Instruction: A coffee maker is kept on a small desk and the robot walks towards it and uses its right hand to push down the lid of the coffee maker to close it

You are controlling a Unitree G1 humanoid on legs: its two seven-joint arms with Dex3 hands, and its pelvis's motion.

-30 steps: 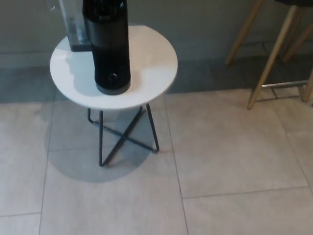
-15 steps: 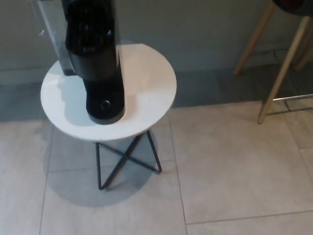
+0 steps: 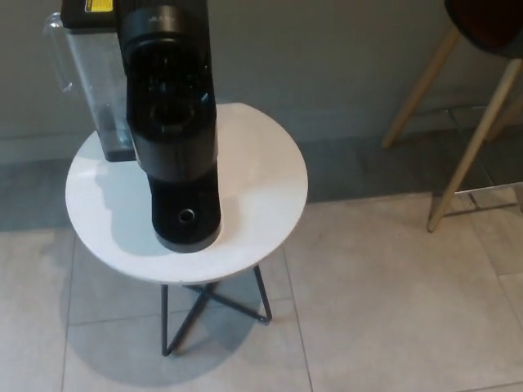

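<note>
A tall black coffee maker stands upright on a small round white table with thin black crossed legs. Its top opening faces me at the upper part of the picture, and a small round button shows on its base. A clear water tank with a yellow label is attached behind it on the left. The lid's position is cut off by the top edge. Neither of my hands shows in the head view.
Wooden stool legs and a dark seat stand at the right. A grey wall runs behind the table. Pale floor tiles spread in front and to the right.
The whole picture has shifted: the table and coffee maker now sit lower and larger in the frame, with more of the machine's top and tank visible. The camera has moved closer.
</note>
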